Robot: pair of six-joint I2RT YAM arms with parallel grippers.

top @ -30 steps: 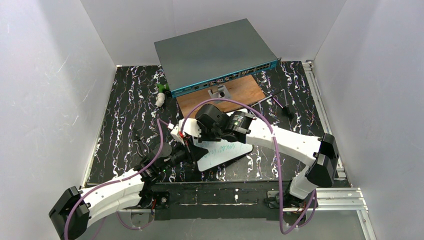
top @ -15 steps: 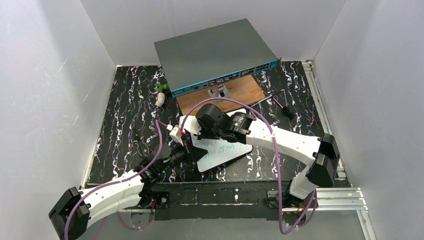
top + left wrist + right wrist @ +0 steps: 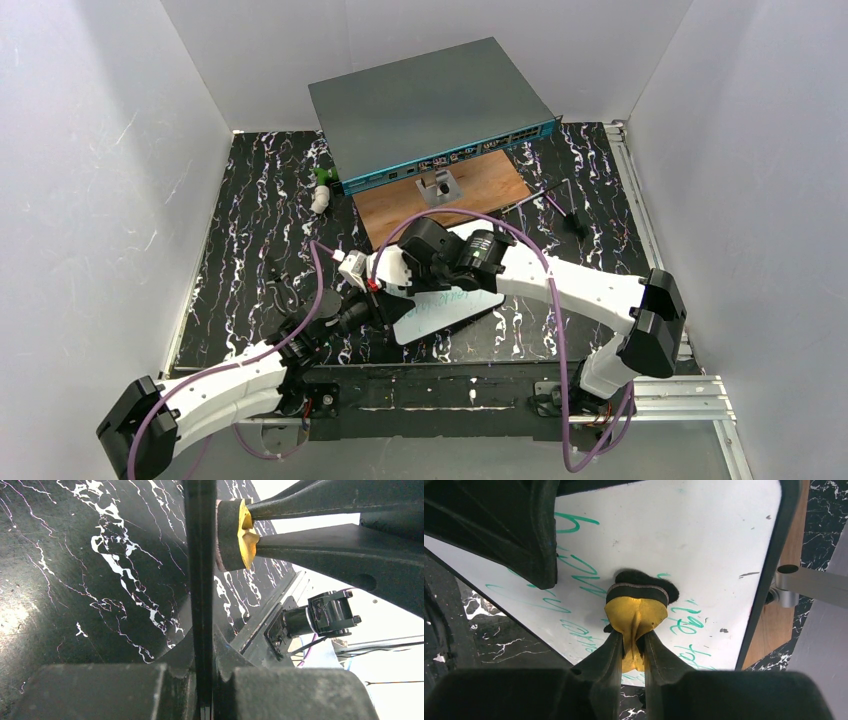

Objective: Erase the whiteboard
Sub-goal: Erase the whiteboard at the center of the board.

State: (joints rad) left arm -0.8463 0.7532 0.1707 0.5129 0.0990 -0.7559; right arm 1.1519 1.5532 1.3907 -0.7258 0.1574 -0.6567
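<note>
The whiteboard (image 3: 445, 310) is tilted up off the black mat, with green handwriting (image 3: 584, 570) across its white face (image 3: 704, 540). My left gripper (image 3: 378, 312) is shut on its near left edge; in the left wrist view the board shows edge-on as a dark strip (image 3: 200, 580) between the fingers (image 3: 202, 652). My right gripper (image 3: 633, 645) is shut on a yellow eraser (image 3: 636, 612). The eraser's black felt pad (image 3: 644, 580) presses on the writing near the board's middle. The eraser (image 3: 235, 535) also shows against the board in the left wrist view.
A large grey box with a teal front (image 3: 430, 105) stands at the back. A brown wooden board (image 3: 480, 180) with a metal bracket (image 3: 437, 186) lies before it. A small white and green object (image 3: 321, 192) lies at the left, a black tool (image 3: 575, 222) at the right.
My right gripper has slid the eraser a little toward the near side across the board. The left arm and the board have hardly moved.
</note>
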